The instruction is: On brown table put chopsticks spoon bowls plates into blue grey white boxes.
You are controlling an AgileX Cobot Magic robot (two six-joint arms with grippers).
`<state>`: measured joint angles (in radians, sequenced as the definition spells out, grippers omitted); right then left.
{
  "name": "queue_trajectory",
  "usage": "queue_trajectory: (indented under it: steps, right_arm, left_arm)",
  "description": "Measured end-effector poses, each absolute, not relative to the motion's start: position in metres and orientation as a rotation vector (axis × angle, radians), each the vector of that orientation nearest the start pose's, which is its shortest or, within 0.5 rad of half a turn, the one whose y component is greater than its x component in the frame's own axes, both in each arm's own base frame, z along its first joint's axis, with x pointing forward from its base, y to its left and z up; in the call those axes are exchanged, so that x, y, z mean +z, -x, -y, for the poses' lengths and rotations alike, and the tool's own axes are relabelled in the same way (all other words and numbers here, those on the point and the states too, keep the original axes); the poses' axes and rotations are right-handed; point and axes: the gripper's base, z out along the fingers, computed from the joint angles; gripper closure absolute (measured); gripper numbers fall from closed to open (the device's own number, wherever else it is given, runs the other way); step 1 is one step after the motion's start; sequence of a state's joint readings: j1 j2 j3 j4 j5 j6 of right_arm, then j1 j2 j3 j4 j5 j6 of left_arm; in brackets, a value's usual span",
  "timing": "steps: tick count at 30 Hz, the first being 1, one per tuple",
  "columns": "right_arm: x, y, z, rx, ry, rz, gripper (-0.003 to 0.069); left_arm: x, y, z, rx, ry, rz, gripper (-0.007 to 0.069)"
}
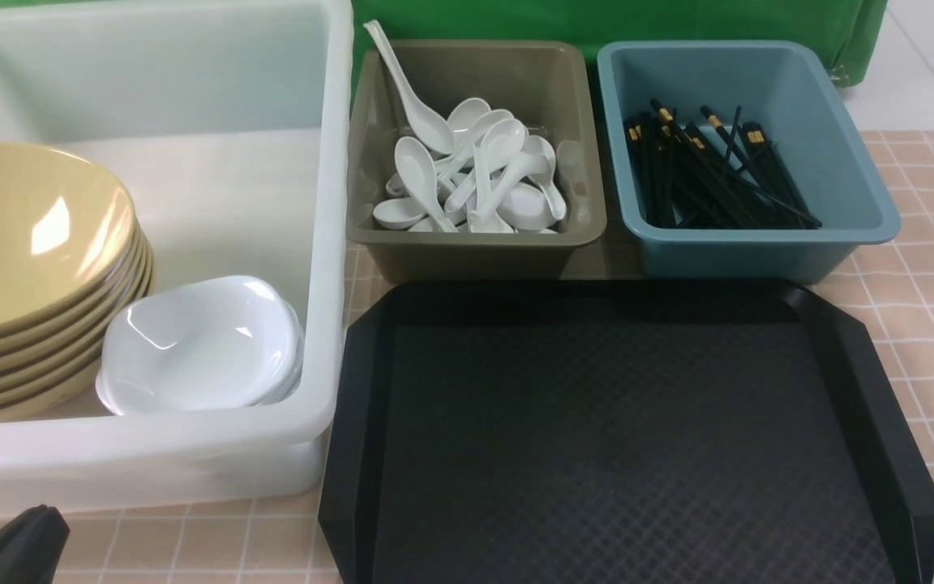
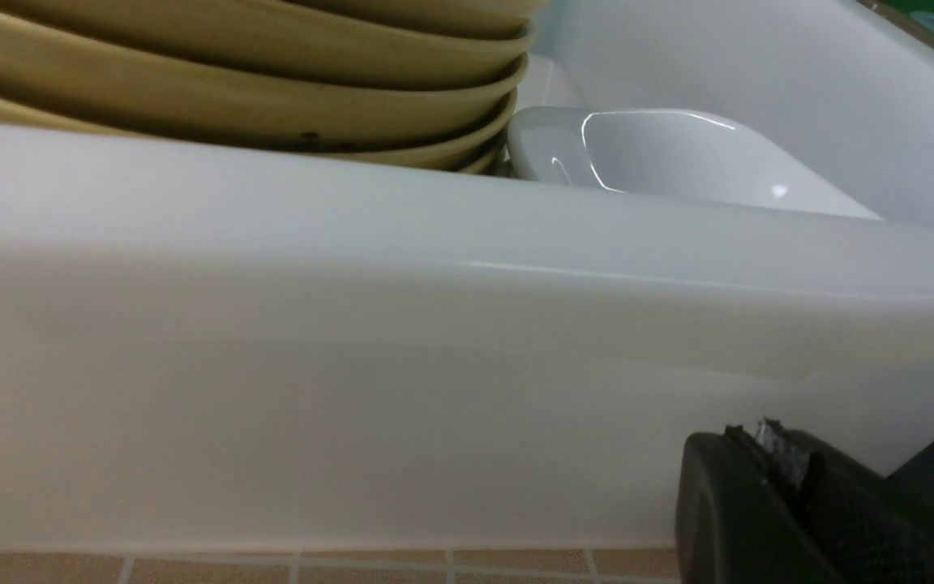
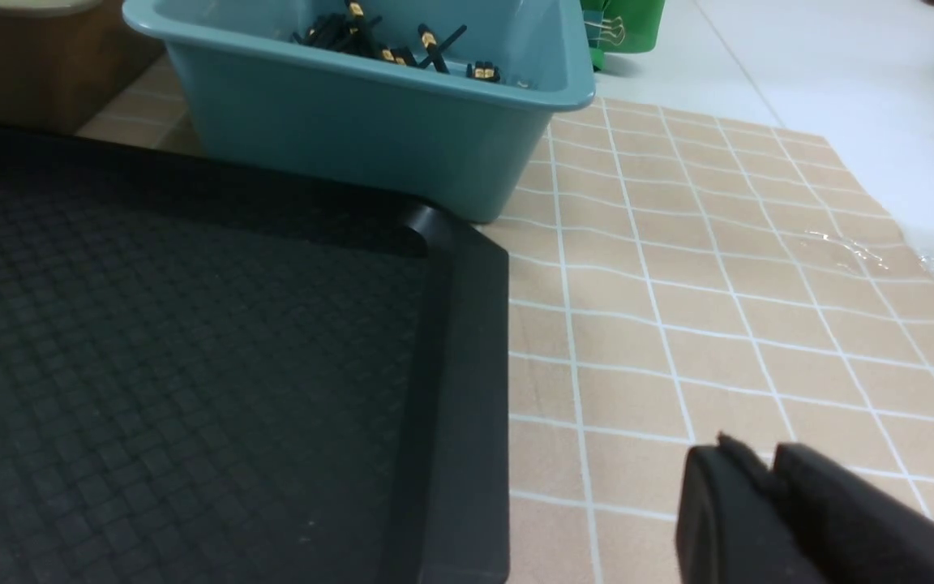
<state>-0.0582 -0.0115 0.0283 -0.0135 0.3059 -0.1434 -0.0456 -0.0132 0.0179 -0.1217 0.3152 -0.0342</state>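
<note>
Left gripper clenched, empty, beside white box; right gripper near-closed, empty, beside black tray. Risk: careless swing nudges either.

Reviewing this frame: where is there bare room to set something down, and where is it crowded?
Free: the whole black tray; the brown table right of it; the white box floor behind the plates. Crowded: grey box heaped with spoons, blue box with chopsticks, and the white box's near-left corner with stacked bowls.
</note>
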Motion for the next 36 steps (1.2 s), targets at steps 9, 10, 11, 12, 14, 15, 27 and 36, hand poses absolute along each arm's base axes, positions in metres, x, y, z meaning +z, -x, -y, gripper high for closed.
queue_trajectory:
  steps: [9,10,11,12,14,15,27,36]
  right_arm:
    - [0.1764,-0.0541,0.0036,-0.157,0.085,-1.809,0.0538]
    - [0.1764,-0.0541,0.0035,-0.156,0.086,-1.809,0.0536]
    - [0.1764,-0.0541,0.0035,-0.156,0.086,-1.809,0.0536]
    - [0.1764,-0.0541,0.0035,-0.156,0.086,-1.809,0.0535]
    - [0.1764,-0.0541,0.0035,-0.156,0.086,-1.809,0.0534]
    - [0.1764,-0.0541,0.0035,-0.156,0.086,-1.809,0.0533]
    - [0.1767,-0.054,0.0035,-0.156,0.086,-1.808,0.0518]
    - [0.1767,-0.054,0.0035,-0.156,0.086,-1.808,0.0508]
  left_arm:
    - [0.1796,-0.0535,0.0059,-0.175,0.068,-1.803,0.0634]
    - [0.1796,-0.0535,0.0059,-0.176,0.069,-1.803,0.0634]
    - [0.1796,-0.0535,0.0059,-0.176,0.069,-1.803,0.0634]
    - [0.1796,-0.0535,0.0059,-0.176,0.069,-1.803,0.0634]
    - [0.1796,-0.0535,0.0059,-0.176,0.069,-1.803,0.0634]
    - [0.1796,-0.0535,0.0059,-0.176,0.069,-1.803,0.0634]
    - [0.1796,-0.0535,0.006,-0.176,0.069,-1.803,0.0634]
    - [0.1796,-0.0535,0.006,-0.176,0.069,-1.803,0.0634]
